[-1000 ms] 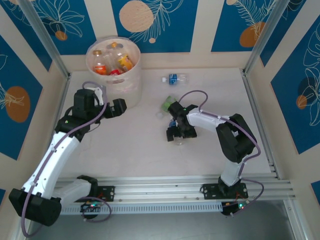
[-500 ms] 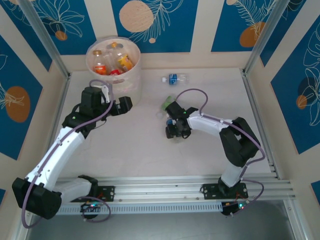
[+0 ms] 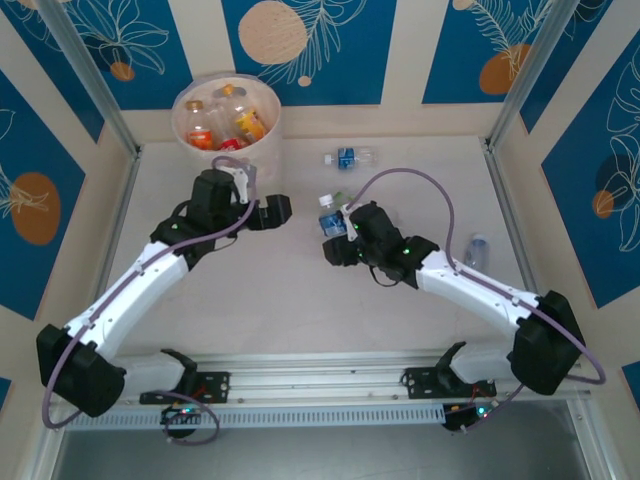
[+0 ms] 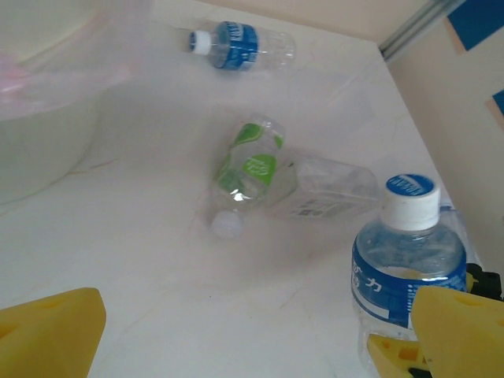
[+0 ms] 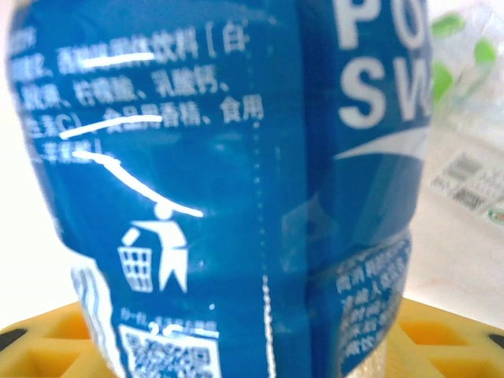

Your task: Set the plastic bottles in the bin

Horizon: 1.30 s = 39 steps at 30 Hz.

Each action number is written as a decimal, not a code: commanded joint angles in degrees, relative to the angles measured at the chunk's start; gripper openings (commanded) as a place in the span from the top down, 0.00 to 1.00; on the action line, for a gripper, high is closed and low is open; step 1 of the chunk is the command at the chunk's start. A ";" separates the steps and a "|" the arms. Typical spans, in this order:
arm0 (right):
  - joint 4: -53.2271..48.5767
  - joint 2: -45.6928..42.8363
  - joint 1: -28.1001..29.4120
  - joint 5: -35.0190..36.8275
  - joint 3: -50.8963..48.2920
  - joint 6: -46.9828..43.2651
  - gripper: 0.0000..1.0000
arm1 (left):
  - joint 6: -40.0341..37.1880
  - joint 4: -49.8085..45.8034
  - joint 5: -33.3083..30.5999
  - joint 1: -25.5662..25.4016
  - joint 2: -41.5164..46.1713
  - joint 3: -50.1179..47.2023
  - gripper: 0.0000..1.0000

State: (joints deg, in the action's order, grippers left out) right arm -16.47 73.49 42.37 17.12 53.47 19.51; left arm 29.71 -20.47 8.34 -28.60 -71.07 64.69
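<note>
My right gripper (image 3: 335, 240) is shut on a blue-labelled plastic bottle (image 3: 329, 216) with a white cap, held upright above the table's middle. Its label (image 5: 220, 197) spans the right wrist view, with yellow fingers (image 5: 449, 339) at its base. My left gripper (image 3: 279, 211) hangs open and holds nothing, just left of that bottle (image 4: 405, 260) and right of the bin (image 3: 225, 120). The bin holds several bottles. A green-labelled bottle (image 4: 252, 161) and a clear one (image 4: 327, 185) lie side by side on the table. Another blue-labelled bottle (image 3: 348, 157) lies farther back.
A clear bottle (image 3: 477, 250) lies near the right wall rail. The bin's wall (image 4: 39, 118) rises at the left of the left wrist view. Metal frame posts stand at the table's back corners, and a rail runs along the near edge.
The right gripper closed on the blue-labelled bottle and carried it upright, up and to the left. The left arm swung right, away from the bin, towards the table's middle.
</note>
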 commanded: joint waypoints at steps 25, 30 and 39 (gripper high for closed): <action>8.64 -3.68 2.91 -1.83 0.05 -1.64 0.47 | 7.14 18.04 11.47 -7.97 -13.20 9.01 0.39; 8.82 -3.49 3.16 -1.75 0.40 -1.57 0.47 | 7.68 18.76 12.12 -8.05 -13.57 8.66 0.54; 8.75 -2.92 3.25 -1.01 0.84 -0.55 0.47 | 7.86 18.83 11.78 -8.05 -13.75 8.07 0.84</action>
State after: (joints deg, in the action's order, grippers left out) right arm -9.41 71.31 45.06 15.70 52.99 18.83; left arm 37.21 -3.57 18.63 -35.92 -84.53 72.12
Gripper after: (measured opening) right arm 0.545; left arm 0.294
